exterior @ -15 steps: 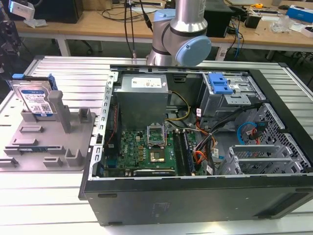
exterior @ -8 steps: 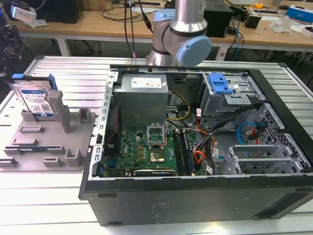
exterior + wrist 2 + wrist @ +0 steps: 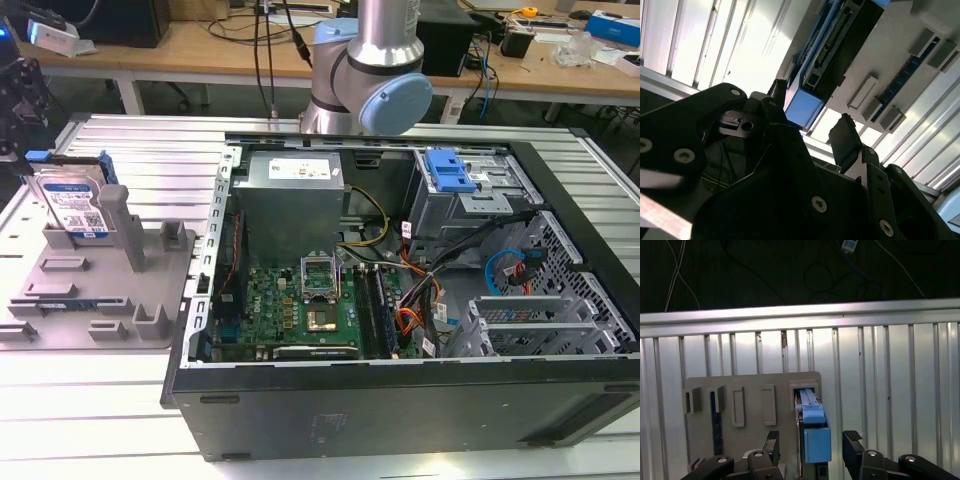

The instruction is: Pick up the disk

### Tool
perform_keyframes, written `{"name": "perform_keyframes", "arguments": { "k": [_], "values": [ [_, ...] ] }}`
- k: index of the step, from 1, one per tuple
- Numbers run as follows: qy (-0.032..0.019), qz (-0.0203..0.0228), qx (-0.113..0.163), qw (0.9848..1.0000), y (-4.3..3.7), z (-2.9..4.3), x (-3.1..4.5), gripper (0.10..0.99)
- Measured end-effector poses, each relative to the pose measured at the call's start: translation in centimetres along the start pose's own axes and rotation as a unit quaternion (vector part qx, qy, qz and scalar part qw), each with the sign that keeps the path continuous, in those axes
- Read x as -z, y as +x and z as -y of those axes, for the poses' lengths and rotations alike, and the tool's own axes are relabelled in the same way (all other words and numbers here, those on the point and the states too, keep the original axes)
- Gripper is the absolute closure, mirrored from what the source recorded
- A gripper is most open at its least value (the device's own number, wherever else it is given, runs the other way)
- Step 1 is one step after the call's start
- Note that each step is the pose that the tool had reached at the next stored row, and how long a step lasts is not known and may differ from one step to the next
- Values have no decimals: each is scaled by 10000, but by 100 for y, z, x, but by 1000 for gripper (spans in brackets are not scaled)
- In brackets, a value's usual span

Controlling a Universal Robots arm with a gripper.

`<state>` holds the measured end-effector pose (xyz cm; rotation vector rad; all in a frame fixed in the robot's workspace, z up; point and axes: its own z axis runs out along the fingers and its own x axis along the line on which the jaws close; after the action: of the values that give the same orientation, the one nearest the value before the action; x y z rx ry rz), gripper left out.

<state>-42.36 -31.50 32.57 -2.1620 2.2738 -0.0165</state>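
The disk stands on edge in a slot at the far end of the grey tray, on the exterior view's left, its white-and-blue label facing out and blue rails along its sides. My gripper hangs dark just above and behind it at the picture's left edge. In the first wrist view the disk appears edge-on with its blue rail uppermost, and my gripper is open, one black finger on either side with a gap to each. In the second wrist view the blue rail end lies between the open fingertips.
An open computer case with motherboard, power supply and cables covers the middle and right of the ribbed metal table. A blue bracket sits on its drive cage. The tray carries several upright posts. Desks with cables stand behind.
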Motion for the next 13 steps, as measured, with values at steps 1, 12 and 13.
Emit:
{"name": "perform_keyframes", "arguments": {
  "k": [1, 12, 13],
  "values": [
    [0, -1, 0, 10000, 0, 1, -9, 471],
    [0, -4, 2, 10000, -1, 9, -96, 471],
    [-1, -4, 2, 10000, -1, 9, -102, 471]
  ]
}}
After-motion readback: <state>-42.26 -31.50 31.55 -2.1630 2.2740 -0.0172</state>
